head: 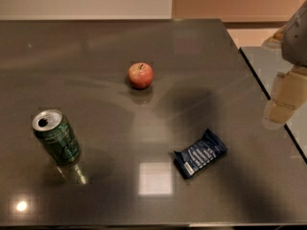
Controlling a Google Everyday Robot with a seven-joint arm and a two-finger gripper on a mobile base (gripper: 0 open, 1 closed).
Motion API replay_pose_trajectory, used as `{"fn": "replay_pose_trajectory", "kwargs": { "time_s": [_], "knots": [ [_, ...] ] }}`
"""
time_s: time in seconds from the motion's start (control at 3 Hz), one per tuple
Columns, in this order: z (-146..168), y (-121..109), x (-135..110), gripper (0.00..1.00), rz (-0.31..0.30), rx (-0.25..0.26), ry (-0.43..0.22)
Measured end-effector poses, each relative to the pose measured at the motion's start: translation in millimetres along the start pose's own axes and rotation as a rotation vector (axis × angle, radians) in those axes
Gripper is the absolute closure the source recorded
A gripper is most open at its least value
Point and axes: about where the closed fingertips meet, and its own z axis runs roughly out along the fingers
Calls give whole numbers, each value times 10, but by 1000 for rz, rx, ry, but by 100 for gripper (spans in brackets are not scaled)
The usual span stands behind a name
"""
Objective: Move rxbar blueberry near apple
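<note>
The table (110, 205) is showing its front edge along the bottom of the view, its dark glossy top carrying a square patch of glare (154, 178). Just behind that glare and to the right, the bar (200, 153) is lying flat on the table, turned diagonally with 1 crimped end pointing front-left and the other back-right. Its wrapper is looking dark navy with rows of white lettering, too blurred to read, and a small pale mark near the front end. The can (56, 137) is standing at the left, green, with its silver top showing a dark opening and its reflection stretching toward the front. The apple (140, 75) is sitting farther back near the middle, red with a yellowish patch and a short stem, well apart from both the bar and the can. The gripper (279, 104) is hanging at the right edge of the view, over the table's right edge, back-right of the bar and apart from it. It is appearing only as pale blurred blocks under a grey part that the frame is cutting off, but it is wide open. A 2nd surface (259, 63) is lying beyond the table's right edge, partly hidden behind the gripper.
</note>
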Motion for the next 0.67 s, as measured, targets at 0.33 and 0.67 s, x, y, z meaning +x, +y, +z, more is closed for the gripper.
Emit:
{"fn": "replay_pose_trajectory", "kwargs": {
  "time_s": [0.33,0.67],
  "knots": [
    [0,0,-1,0,0,0,0],
    [-6,52,-98,0,-35,-19,-37]
  ]
}}
